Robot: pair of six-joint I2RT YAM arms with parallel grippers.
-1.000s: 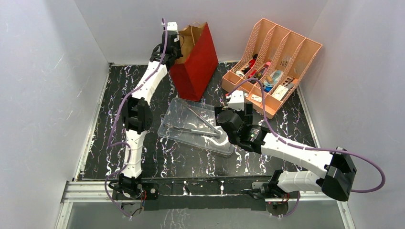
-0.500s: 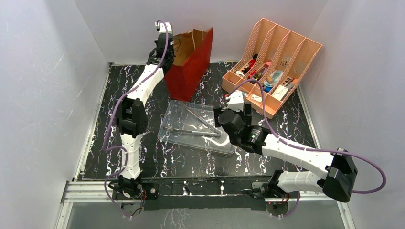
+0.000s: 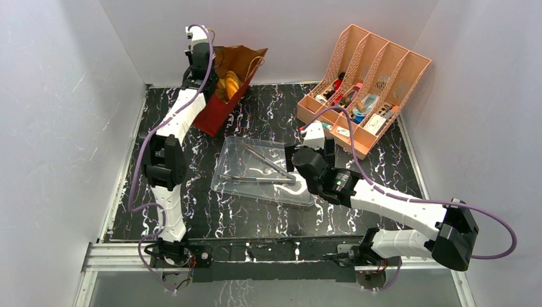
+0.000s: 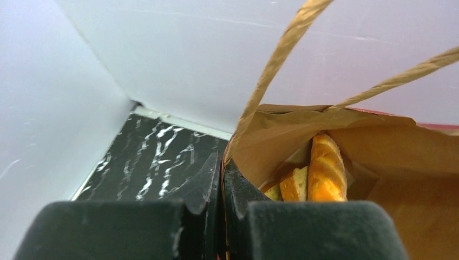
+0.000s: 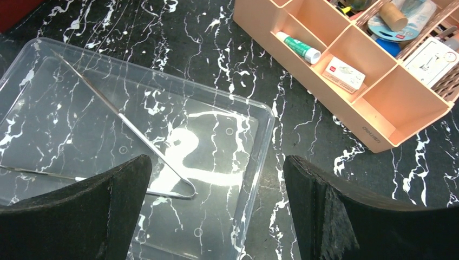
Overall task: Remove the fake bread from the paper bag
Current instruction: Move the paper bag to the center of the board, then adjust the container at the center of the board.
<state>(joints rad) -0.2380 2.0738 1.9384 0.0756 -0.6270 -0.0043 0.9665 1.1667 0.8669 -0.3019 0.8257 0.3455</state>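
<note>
My top camera looks down from behind the rig over the whole table [image 3: 255, 217]. Left wrist faces close into the paper bag [image 4: 379, 162], right wrist close down on the clear tray [image 5: 265, 141] and desk organizer [image 5: 373, 132]; top shares all three.

The worktop [image 3: 255, 217] is a flat black surface with white marble-like veining, enclosed by white walls on the left, far and right sides. Three items rest directly on it.

1. Paper bag [image 3: 216, 115] — far left corner. It is red outside and tilted, not upright, with its base end down on the worktop.
2. Clear plastic tray [image 3: 271, 192] — centre of the worktop, lying flat and slightly skewed to the edges. The veining shows through its floor. It lies near the bag but apart from it.
3. Peach-coloured desk organiser [image 3: 359, 147] — far right, compartments facing up. A strip of bare worktop separates it from the tray.
</note>
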